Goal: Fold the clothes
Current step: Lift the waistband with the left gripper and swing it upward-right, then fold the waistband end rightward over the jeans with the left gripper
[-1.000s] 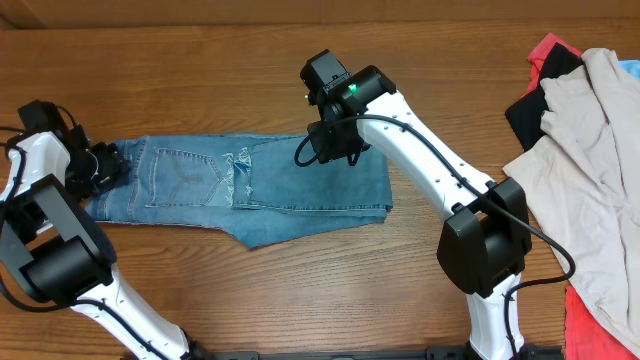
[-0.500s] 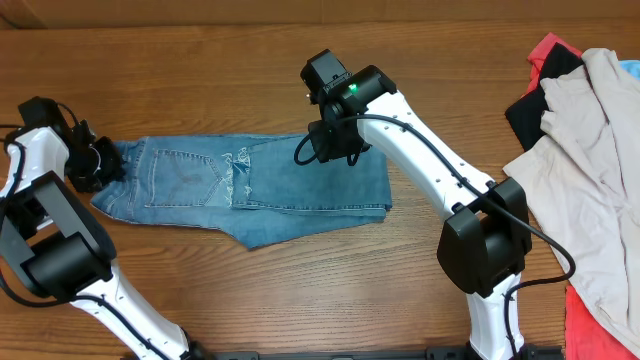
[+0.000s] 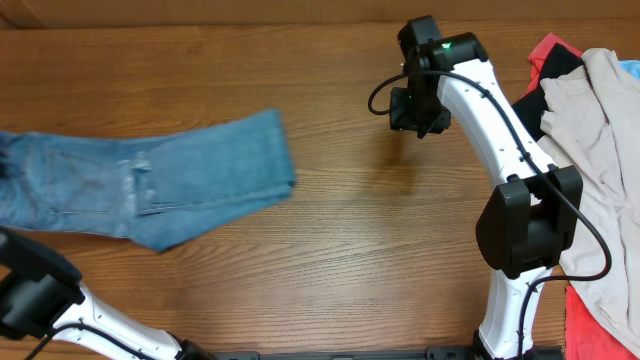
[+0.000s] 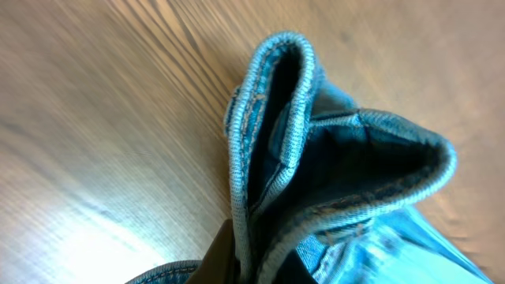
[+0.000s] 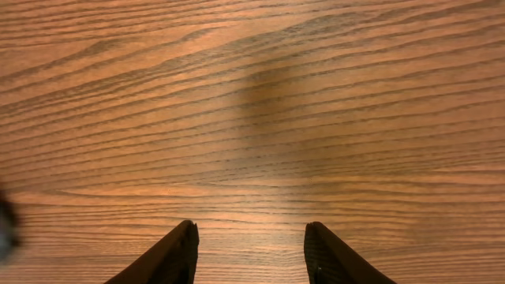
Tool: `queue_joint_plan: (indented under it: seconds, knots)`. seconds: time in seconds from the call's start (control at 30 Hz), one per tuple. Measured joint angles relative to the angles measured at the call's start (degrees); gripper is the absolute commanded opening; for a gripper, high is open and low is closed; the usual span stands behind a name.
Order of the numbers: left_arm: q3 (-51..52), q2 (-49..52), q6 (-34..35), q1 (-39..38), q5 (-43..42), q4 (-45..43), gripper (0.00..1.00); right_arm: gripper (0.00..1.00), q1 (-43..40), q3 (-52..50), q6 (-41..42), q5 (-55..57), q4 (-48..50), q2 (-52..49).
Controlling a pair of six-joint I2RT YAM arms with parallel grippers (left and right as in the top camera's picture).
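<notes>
Overhead, your jeans (image 3: 150,180) lie along the left side of the table (image 3: 330,260). They're folded into a long band: one end runs off the left edge of the view, the free end stops near the table's middle.

Left wrist view now: a thick stitched denim edge fills the picture, doubled over and standing up off the wood. Your left gripper (image 4: 237,264) is pressed together on it, with both dark fingertips (image 4: 221,256) showing at the bottom edge.

Over to the right, your right gripper (image 3: 412,108) hangs above bare wood, well apart from the jeans. The right wrist view shows its two fingers (image 5: 170,256) spread with nothing between them, and a soft shadow on the grain ahead.

Off at the right edge, a beige garment (image 3: 600,160) is heaped over red and black garments (image 3: 527,115).
</notes>
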State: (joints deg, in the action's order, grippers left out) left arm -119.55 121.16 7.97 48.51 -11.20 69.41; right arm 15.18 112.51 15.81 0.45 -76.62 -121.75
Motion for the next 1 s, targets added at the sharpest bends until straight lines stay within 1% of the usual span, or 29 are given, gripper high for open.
queue_joint_plan:
  seconds: [0.07, 0.17, 0.3, 0.47, 0.6, 0.73, 0.87, 1.0]
  knots:
    - [-2.6, -0.8, 0.1, 0.5, -3.0, 3.1, 0.04, 0.47, -0.2, 0.0, -0.3, 0.0, 0.0, 0.0]
    - [-4.5, -1.6, -0.6, -1.6, -11.1, 6.5, 0.04, 0.47, -0.2, 0.0, -0.7, -0.1, 0.0, 0.0]
    - [-4.7, -1.9, -2.0, -8.7, -20.9, 8.7, 0.04, 0.47, -0.2, 0.0, -0.9, -0.1, 0.0, 0.0]
    - [-4.7, -1.9, -2.6, -18.6, -25.9, 9.9, 0.04, 0.47, -0.1, 0.0, -1.2, -0.7, 0.1, 0.0]
    - [-4.7, -1.9, -2.6, -24.1, -26.4, 9.2, 0.04, 0.46, 0.3, 0.0, -3.3, -2.4, 1.6, 0.0]
    - [-4.7, -1.9, -2.6, -28.7, -22.9, 8.6, 0.04, 0.42, 1.9, 0.0, -4.3, -3.5, 3.6, 0.0]
    - [-4.7, -1.9, -2.4, -33.1, -18.6, 7.6, 0.04, 0.40, 4.0, -1.4, -4.8, -5.1, 9.0, 0.0]
    - [-4.7, -1.9, -1.7, -35.8, -17.0, 5.9, 0.04, 0.40, 6.6, -5.8, -5.1, -5.8, 16.5, 0.0]
